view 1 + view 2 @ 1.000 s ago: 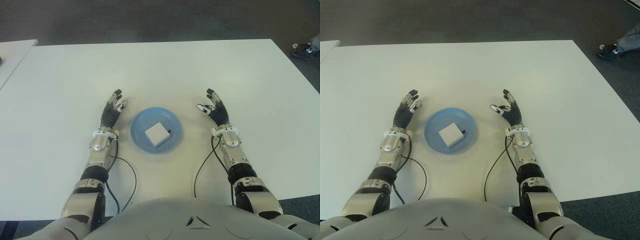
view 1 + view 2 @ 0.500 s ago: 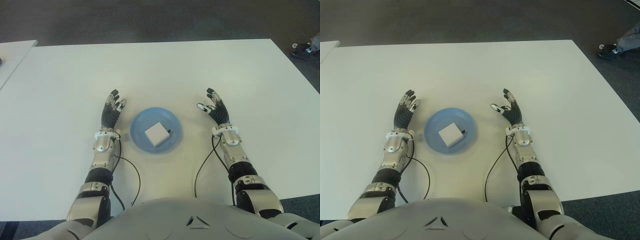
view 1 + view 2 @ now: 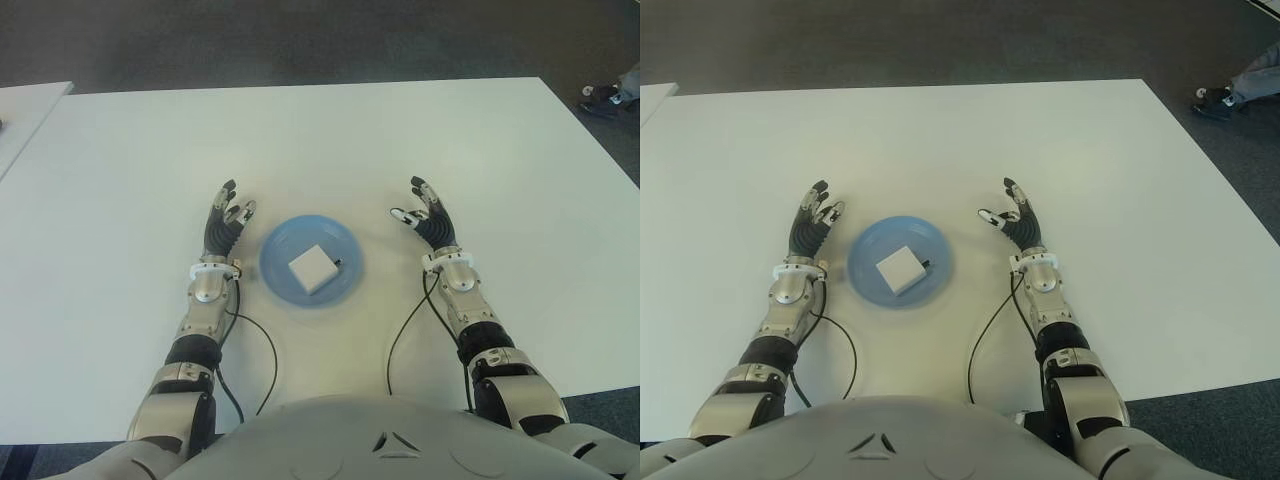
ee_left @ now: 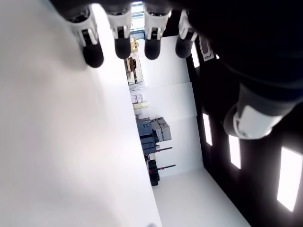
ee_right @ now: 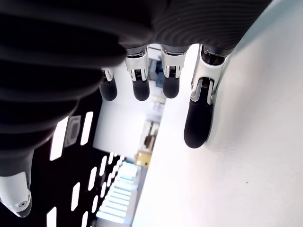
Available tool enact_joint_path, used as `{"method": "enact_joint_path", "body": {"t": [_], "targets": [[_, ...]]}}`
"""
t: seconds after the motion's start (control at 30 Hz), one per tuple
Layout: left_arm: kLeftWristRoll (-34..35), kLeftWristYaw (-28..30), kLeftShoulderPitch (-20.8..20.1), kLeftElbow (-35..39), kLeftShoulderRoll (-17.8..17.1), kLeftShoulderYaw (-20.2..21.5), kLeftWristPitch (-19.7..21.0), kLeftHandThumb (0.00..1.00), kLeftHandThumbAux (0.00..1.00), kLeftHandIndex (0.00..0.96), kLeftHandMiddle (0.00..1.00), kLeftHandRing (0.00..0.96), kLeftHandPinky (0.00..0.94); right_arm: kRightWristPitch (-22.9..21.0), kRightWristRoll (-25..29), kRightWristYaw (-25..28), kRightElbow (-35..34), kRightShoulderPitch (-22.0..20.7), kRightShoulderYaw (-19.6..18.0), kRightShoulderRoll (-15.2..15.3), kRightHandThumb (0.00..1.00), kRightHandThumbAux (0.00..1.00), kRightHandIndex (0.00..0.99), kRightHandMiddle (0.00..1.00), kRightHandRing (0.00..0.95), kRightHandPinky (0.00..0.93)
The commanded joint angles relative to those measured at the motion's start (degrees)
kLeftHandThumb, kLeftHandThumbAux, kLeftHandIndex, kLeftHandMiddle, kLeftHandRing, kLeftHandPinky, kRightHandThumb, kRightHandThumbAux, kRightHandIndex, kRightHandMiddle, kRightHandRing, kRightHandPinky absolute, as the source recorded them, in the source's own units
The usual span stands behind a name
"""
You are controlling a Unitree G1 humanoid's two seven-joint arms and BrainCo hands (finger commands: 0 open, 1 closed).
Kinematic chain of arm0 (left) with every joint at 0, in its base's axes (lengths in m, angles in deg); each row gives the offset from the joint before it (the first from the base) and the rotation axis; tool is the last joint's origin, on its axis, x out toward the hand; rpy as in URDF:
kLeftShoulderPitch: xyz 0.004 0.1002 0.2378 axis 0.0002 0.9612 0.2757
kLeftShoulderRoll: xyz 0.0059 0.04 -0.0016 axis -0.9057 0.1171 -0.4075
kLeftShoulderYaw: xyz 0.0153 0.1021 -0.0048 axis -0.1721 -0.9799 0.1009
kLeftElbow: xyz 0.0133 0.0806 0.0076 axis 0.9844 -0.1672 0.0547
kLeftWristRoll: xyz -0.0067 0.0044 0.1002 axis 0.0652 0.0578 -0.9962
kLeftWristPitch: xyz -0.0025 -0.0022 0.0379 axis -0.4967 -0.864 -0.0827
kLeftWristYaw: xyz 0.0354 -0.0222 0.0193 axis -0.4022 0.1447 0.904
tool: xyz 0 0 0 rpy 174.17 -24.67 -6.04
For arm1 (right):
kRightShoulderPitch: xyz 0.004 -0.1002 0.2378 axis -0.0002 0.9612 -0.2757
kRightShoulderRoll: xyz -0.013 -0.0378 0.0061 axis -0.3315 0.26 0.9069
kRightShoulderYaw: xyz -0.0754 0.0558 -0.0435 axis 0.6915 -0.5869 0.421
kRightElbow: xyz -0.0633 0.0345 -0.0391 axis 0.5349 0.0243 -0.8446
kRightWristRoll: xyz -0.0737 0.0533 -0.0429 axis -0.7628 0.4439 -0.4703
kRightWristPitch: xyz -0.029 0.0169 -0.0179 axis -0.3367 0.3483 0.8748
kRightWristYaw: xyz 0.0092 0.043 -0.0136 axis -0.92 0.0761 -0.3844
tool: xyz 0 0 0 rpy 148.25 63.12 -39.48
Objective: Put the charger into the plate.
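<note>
Charger (image 3: 312, 269) sits in plate (image 3: 278, 252); left hand (image 3: 225, 222) edged nearer the plate, right hand (image 3: 427, 216) unmoved, both spread empty, task looks done

white charger (image 3: 312, 269), blue plate (image 3: 282, 252)

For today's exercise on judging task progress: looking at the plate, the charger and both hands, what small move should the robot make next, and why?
Probably none beyond easing both hands back: the charger already lies in the plate, and the left hand and right hand flank it, open, holding nothing.
</note>
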Motion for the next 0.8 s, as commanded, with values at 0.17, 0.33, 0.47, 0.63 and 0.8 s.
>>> {"method": "enact_joint_path", "body": {"t": [0.17, 0.33, 0.47, 0.63, 0.8], "targets": [[1.78, 3.92, 0.81, -1.97, -0.46, -0.45, 1.25, 0.072, 0.491, 0.000, 0.000, 0.000, 0.000, -4.93, -0.02, 1.45, 5.06, 3.73, 0.60, -0.91, 0.052, 0.607, 0.000, 0.010, 0.008, 0.042], [2.84, 5.43, 0.64, -2.39, -0.56, -0.20, 0.94, 0.065, 0.494, 0.000, 0.000, 0.000, 0.011, -5.66, 1.46, 2.38, 5.06, 3.52, -0.10, -1.50, 0.042, 0.624, 0.000, 0.003, 0.005, 0.032], [3.33, 6.20, 0.56, -2.68, -0.68, -0.21, 0.63, 0.056, 0.506, 0.000, 0.000, 0.000, 0.011, -5.29, 2.33, 2.72, 5.24, 3.51, -0.45, -1.68, 0.041, 0.618, 0.000, 0.000, 0.001, 0.014], [3.74, 7.47, 0.47, -3.12, -0.95, -0.48, -0.08, 0.037, 0.513, 0.000, 0.000, 0.000, 0.008, -3.90, 1.87, 1.51, 5.32, 3.72, -0.49, -1.83, 0.055, 0.582, 0.000, 0.000, 0.000, 0.001], [3.98, 8.44, 0.41, -3.42, -1.13, -0.58, -0.42, 0.029, 0.519, 0.000, 0.000, 0.000, 0.006, -2.27, -0.09, -0.21, 5.48, 3.92, 0.29, -1.35, 0.077, 0.521, 0.000, 0.000, 0.000, 0.000]]}}
